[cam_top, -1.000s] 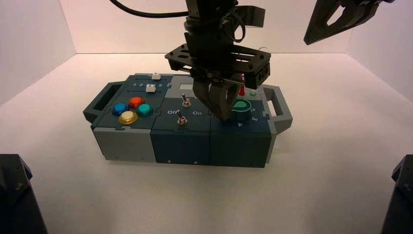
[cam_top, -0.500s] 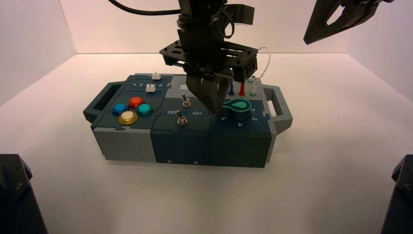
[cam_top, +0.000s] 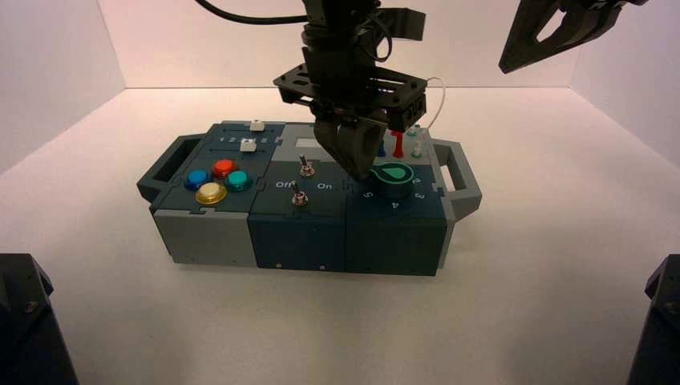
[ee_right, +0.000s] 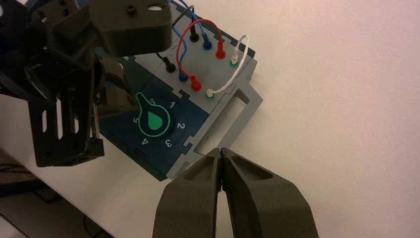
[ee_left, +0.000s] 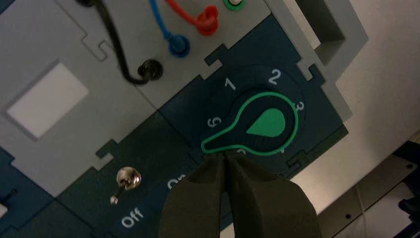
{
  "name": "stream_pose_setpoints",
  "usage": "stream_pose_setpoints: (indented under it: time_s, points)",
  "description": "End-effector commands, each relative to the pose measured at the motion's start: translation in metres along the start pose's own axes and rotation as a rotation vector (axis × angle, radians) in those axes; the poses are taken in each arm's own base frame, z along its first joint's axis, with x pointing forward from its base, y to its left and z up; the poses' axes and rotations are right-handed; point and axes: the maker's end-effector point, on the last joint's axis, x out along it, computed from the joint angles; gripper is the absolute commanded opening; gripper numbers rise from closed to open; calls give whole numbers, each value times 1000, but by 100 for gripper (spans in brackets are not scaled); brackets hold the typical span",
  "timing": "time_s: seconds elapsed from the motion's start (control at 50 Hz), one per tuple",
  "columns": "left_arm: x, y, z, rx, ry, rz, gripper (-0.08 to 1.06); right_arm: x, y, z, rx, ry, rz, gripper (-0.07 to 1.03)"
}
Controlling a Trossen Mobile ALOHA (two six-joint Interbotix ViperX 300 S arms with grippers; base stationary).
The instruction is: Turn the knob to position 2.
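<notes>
Since the earlier frames the left tool (cam_top: 360,164) had risen slightly and shifted right, back toward the knob (cam_top: 393,178), which sat on the right, near part of the box (cam_top: 208,233) on the desk (cam_top: 521,305). Its fingers were pressed together, holding nothing, their tips just beside the knob's pointed end. In the left wrist view the tool (ee_left: 224,159) touched or nearly touched that tip, which lay between the 6 and the hidden 5, on the opposite side of the dial from the 2 (ee_left: 275,75). So the pointer seemed to have been pushed the wrong way, or only partly round, and most of the turn probably remained. The left arm hung steeply over the knob's side of the box, wrist almost vertical, to the right of the toggle switches (cam_top: 301,181). The right tool (ee_right: 220,157) was parked high at the far right, fingers closed on nothing, looking down at the box's right handle (ee_right: 218,126)
</notes>
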Motion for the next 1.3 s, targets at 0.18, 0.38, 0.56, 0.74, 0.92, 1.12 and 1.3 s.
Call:
stream_pose_setpoints:
  time_s: [0.18, 0.38, 0.56, 0.74, 0.92, 1.12, 1.3]
  points:
    - [-11, 2, 22, 19, -39, -4, -3, -5, 0, 13, 2, -34, 1, -2]
    - [-13, 9, 25, 24, -41, 4, -3, -5, 0, 12, -1, -31, 0, -2]
    - [-14, 16, 29, 32, -46, 13, -3, -5, 0, 12, 0, -29, 0, -2]
    - [-15, 18, 36, 51, -46, 27, -3, -5, 0, 11, -1, -22, 0, -2]
    - [-14, 18, 43, 65, -40, 32, -3, -6, 0, 11, -1, -23, -1, -2]
    - [-14, 18, 45, 67, -31, 32, -3, -6, 0, 11, -1, -25, -1, -2]
    - [-15, 18, 41, 71, -21, 34, -3, -7, 0, 12, -1, -29, -1, -2]
